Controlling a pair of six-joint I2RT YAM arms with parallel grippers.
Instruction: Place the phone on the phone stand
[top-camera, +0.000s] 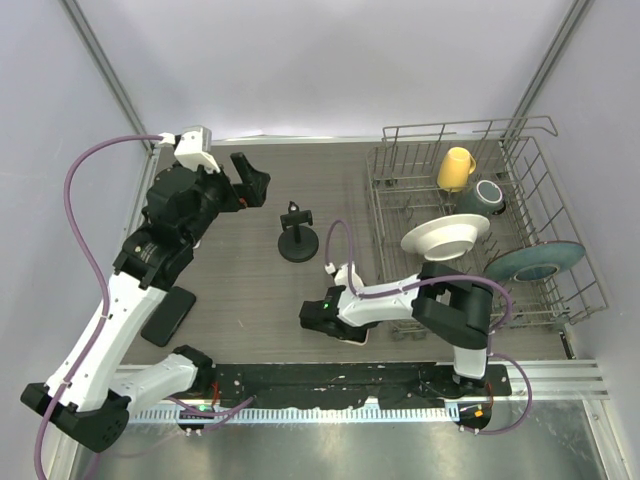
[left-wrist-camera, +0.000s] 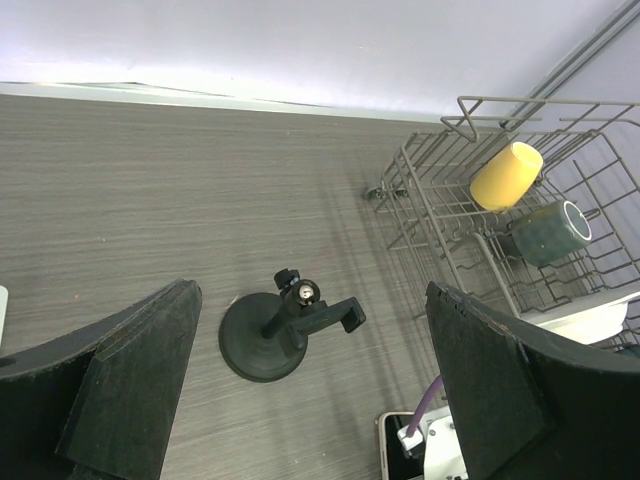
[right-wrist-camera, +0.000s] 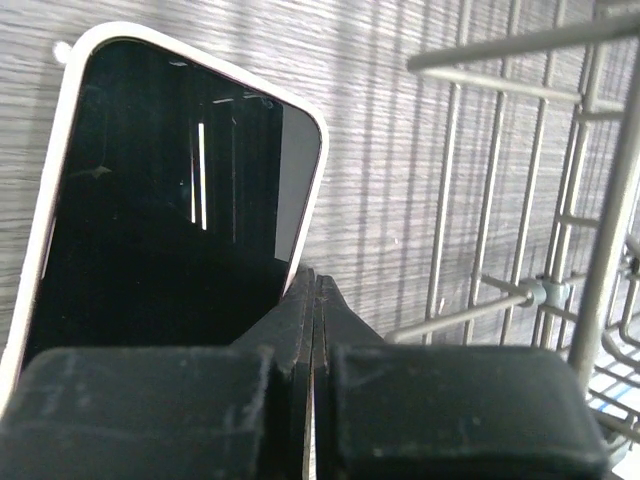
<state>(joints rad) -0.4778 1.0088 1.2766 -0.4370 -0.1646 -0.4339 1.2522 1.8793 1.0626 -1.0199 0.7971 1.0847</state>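
The phone (right-wrist-camera: 170, 200) has a black screen and a white case and lies flat on the table. In the top view only its edge (top-camera: 352, 337) shows under my right gripper (top-camera: 322, 315). The right gripper (right-wrist-camera: 312, 278) is shut, its jaws pressed together with the tip touching the phone's right edge. The black phone stand (top-camera: 297, 240) stands upright mid-table, empty, and also shows in the left wrist view (left-wrist-camera: 290, 320). My left gripper (top-camera: 250, 178) is open and empty, held above the table to the left of the stand. Its fingers (left-wrist-camera: 140, 380) frame the stand from above.
A wire dish rack (top-camera: 560, 300) fills the right side, close beside the right gripper, and holds a yellow cup (top-camera: 456, 167), a dark mug (top-camera: 488, 196), a white bowl (top-camera: 445, 236) and a blue plate (top-camera: 535, 262). A flat black slab (top-camera: 168, 315) lies by the left arm.
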